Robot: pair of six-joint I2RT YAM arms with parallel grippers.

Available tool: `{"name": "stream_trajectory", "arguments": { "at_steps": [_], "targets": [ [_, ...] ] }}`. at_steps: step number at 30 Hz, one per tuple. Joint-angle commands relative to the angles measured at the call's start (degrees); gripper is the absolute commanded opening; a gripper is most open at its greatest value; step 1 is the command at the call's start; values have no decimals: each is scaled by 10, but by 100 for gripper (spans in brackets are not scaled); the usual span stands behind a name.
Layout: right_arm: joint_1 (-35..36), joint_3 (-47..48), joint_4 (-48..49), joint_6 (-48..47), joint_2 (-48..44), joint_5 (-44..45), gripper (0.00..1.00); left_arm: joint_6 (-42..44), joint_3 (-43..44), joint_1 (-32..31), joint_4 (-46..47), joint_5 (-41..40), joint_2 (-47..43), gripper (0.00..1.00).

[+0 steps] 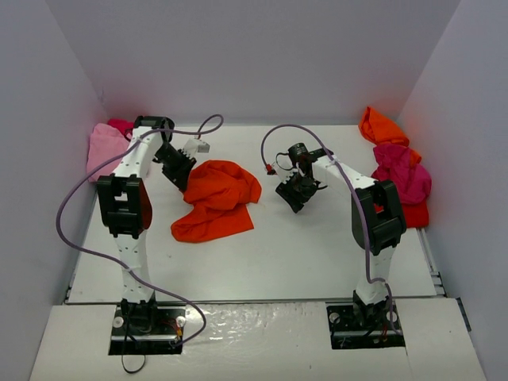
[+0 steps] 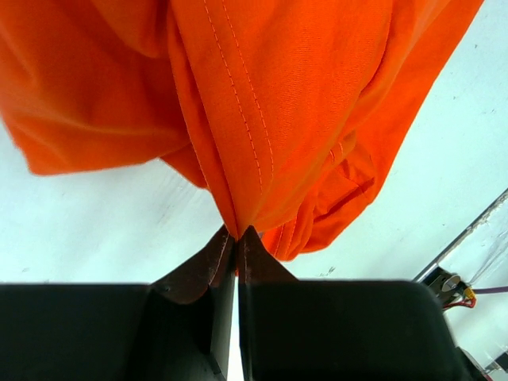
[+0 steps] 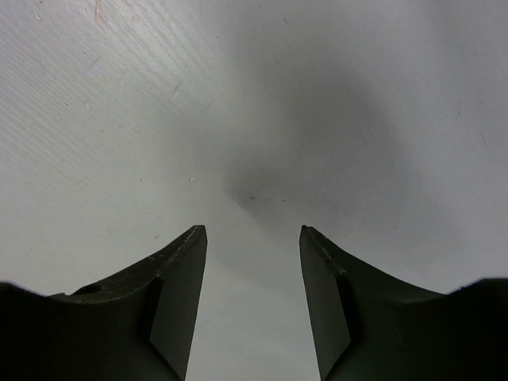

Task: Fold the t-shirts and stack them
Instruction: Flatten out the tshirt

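Observation:
A crumpled orange-red t-shirt (image 1: 216,200) lies on the white table between the arms. My left gripper (image 1: 186,182) is at its left edge, and in the left wrist view my left gripper (image 2: 236,232) is shut on a pinched fold of the orange-red t-shirt (image 2: 302,103), which bunches up just beyond the tips. My right gripper (image 1: 296,200) hovers over bare table to the right of the shirt. In its own view my right gripper (image 3: 254,230) stands open with nothing between its fingers.
A light pink t-shirt (image 1: 103,147) and a magenta one (image 1: 121,125) lie in the back left corner. Along the right wall sit an orange t-shirt (image 1: 381,125), a magenta t-shirt (image 1: 401,175) and a red t-shirt (image 1: 414,213). Purple cables loop over both arms.

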Motion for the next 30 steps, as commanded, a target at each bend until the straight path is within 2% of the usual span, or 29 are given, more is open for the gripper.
{"name": "stream_trajectory", "arguments": {
  "at_steps": [1, 4, 10, 14, 22, 27, 30],
  "targets": [
    [6, 0, -3, 1, -6, 2, 48, 8, 56, 1, -127, -20, -108, 0],
    [6, 3, -2, 2, 0, -1, 48, 3, 103, 0, -133, -30, -139, 0],
    [11, 9, -3, 6, 7, 2, 48, -3, 205, -13, -183, -34, -128, 0],
    [11, 4, -3, 5, 4, 5, 48, -23, 204, -24, -143, -40, -153, 0],
    [12, 13, -4, 9, 12, 0, 48, -28, 296, -47, -171, -71, -175, 0],
    [17, 21, -5, 7, 10, -28, 48, -28, 243, -62, -157, -82, -199, 0],
    [32, 31, -1, -14, -31, -78, 46, -29, 221, -62, -148, -77, -193, 0]
  ]
}}
